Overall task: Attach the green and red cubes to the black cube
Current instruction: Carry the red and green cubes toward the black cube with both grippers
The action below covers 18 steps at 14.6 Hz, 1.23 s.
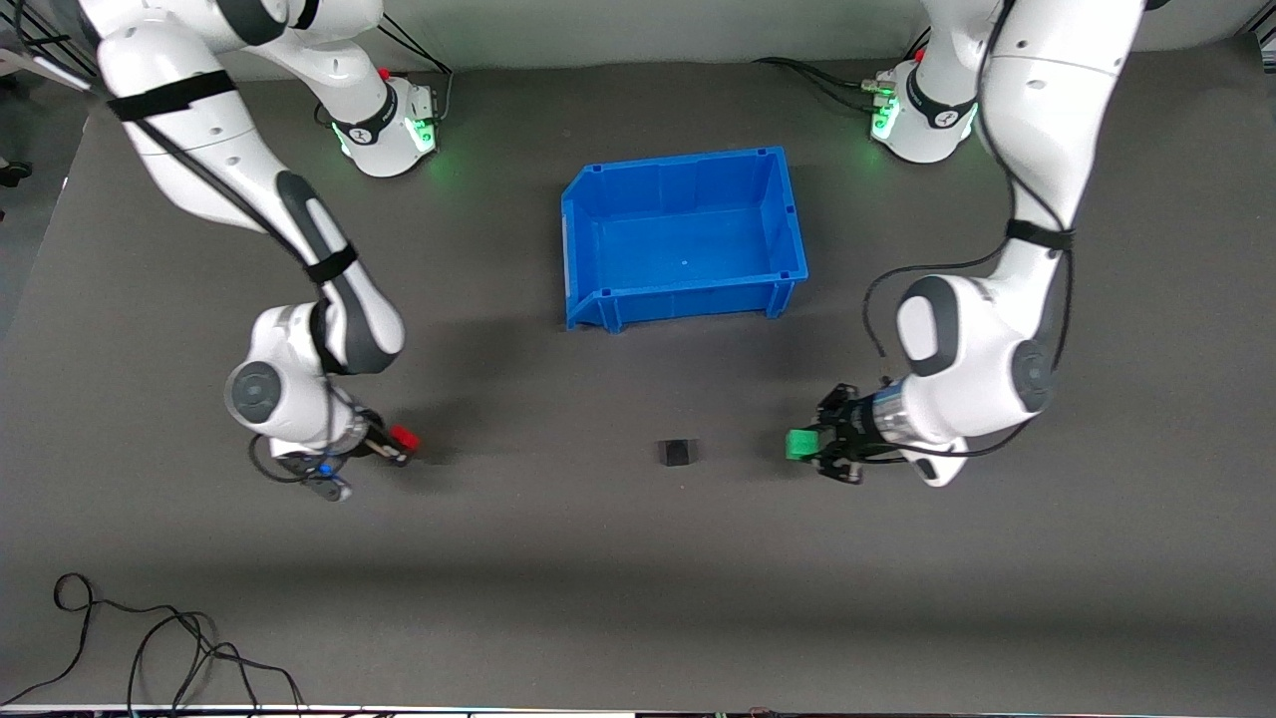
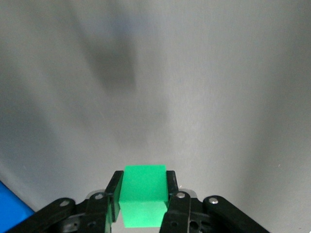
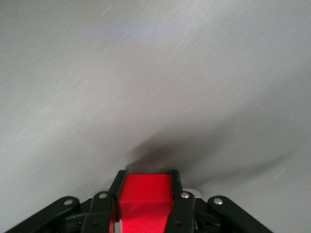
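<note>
While both grippers are clamped on their loads, left gripper (image 1: 809,445) on green cube (image 1: 799,444) at lower right of the front view, right gripper (image 1: 397,445) on red cube (image 1: 404,437) at lower left, black cube (image 1: 677,452) sits btwn them on table (image 1: 638,578) (below blue bin (image 1: 588,234)). Best approach: bring each in level w/ faces square, slow, so black one isn't shoved.

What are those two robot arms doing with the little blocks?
Each arm has grabbed one block. The left claw is shut on the small bright green cube, and the right claw is shut on the small bright red cube. The small matte black cube sits alone on the grey table between them, nearer the camera than the blue plastic bin.
</note>
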Motion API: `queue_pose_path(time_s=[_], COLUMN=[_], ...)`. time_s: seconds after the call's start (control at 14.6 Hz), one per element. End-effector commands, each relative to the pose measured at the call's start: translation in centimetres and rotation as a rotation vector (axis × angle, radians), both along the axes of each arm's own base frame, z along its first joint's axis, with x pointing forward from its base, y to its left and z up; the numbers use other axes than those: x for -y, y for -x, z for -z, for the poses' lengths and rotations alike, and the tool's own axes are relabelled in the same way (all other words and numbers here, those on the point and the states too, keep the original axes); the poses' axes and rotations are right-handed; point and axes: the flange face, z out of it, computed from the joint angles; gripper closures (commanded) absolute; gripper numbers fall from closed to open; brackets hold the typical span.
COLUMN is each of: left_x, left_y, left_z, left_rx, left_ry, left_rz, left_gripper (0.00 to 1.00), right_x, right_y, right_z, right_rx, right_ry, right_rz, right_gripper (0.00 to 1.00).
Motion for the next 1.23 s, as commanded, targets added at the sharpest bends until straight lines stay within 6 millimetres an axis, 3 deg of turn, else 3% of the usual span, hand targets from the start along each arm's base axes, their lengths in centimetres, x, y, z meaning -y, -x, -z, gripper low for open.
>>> queue_pose_path(time_s=[0.0,0.14,0.34,0.68,1.03,1.16], left_x=[1.1,1.9,3.5,5.1,7.3,8.0], left_y=[-1.4,-1.5,-1.2,-0.9,0.2,0.4], left_z=[-0.2,0.1,2.0,4.1,6.7,7.8], left_rx=[0.006,0.001,-0.025,0.012,0.009,0.024], left_ry=[-0.017,-0.016,-0.026,-0.042,-0.057,-0.062], left_rz=[-0.017,-0.022,-0.025,-0.047,-0.072,-0.096], left_gripper=[0.89,0.89,0.89,0.89,0.89,0.89], right_x=[-6.6,-10.5,-15.3,-23.2,-26.8,-29.7], right_y=[-0.5,-1.3,-1.9,-1.7,-2.3,-0.6], right_z=[-1.2,-2.0,-2.3,-2.2,-2.4,-1.4], right_rx=[0.038,0.061,0.073,0.074,0.071,0.049], right_ry=[-0.018,-0.036,-0.066,-0.121,-0.172,-0.144], right_rz=[0.15,0.262,0.439,0.691,0.916,0.915], right_gripper=[1.0,1.0,1.0,1.0,1.0,1.0])
